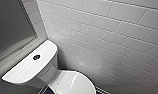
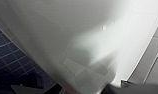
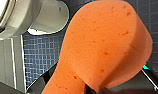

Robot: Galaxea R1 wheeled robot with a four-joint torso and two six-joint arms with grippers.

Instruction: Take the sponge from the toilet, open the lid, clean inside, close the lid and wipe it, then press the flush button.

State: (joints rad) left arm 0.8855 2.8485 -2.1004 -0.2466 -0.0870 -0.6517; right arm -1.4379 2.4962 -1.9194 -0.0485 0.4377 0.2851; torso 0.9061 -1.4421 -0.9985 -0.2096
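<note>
Looking down in the head view onto the toilet (image 1: 49, 71), placed at 7 o'clock against a wall of white tiles (image 1: 107, 37). Showing the flat cistern top (image 1: 25, 68) with the flush button (image 1: 36, 57) dark and round at its middle. Showing the lid (image 1: 73, 83) shut over the bowl at 6 o'clock, white and glossy, just in front of the cistern. Taking in a grey framed panel (image 1: 10, 27) at 10 o'clock, possibly a mirror, and a strip of dark floor (image 1: 101, 90) at 5 o'clock. Turning to the left wrist view: pressed close to a smooth white curved surface (image 2: 77, 35), probably ceramic of the toilet, with dark blue tiling (image 2: 10, 57) to one side and grey tiles (image 2: 150, 62) to the other. Catching a dark shape at the frame edge, perhaps part of the left gripper (image 2: 131, 88); cannot tell whether released or clenched. Turning to the right wrist view: looming large, the sponge (image 3: 105, 47), orange and pitted, narrowing toward its pinched waist. Clamped on that narrow part, the right gripper (image 3: 93, 90), grasping the sponge in the air. Lying beyond it, small blue mosaic tiles (image 3: 42, 52) and white rounded toilet parts (image 3: 47, 17), well apart from the sponge.
</note>
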